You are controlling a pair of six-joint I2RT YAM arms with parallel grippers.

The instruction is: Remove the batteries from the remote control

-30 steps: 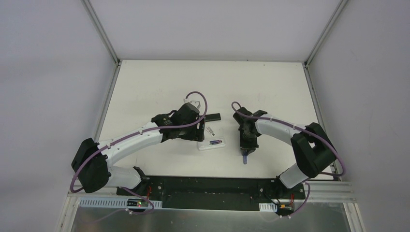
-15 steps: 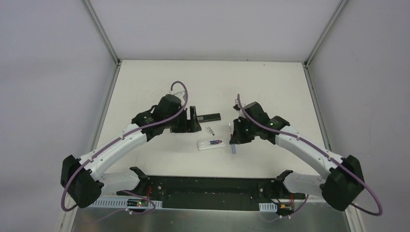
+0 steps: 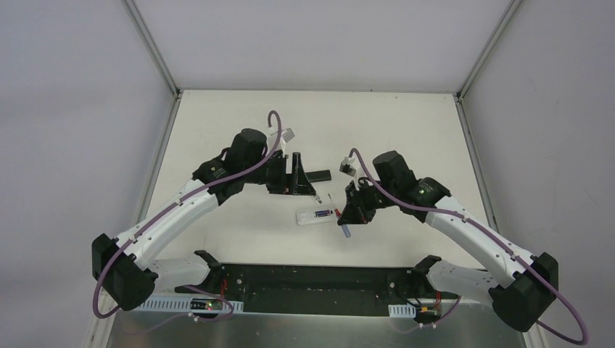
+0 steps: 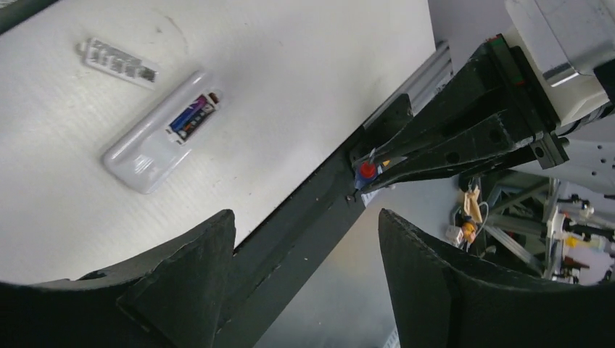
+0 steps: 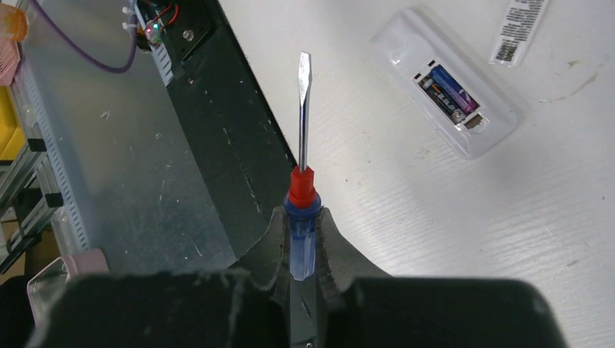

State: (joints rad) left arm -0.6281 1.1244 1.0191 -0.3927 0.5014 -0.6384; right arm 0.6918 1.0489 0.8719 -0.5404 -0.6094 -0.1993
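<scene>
A white remote [image 3: 316, 216] lies back-up on the table with its compartment open. Two batteries, one blue and purple and one dark, sit inside, also in the right wrist view [image 5: 450, 90] and the left wrist view [image 4: 191, 116]. My left gripper [image 3: 298, 174] is open and empty, just behind and left of the remote [image 4: 161, 136]. My right gripper [image 3: 352, 212] is shut on a blue-handled screwdriver [image 5: 302, 174]. Its flat tip points away from the table's near edge, by the remote's right end. No other batteries are in view.
A black remote [image 3: 320, 175] lies behind the white one, beside the left gripper. A small clear battery cover with a label [image 4: 116, 59] lies between them [image 5: 520, 22]. The black base rail [image 3: 312, 279] runs along the table's near edge.
My right arm has swung left and forward with the screwdriver, close to the white remote's right end. My left gripper has shifted slightly right and back, still open.
</scene>
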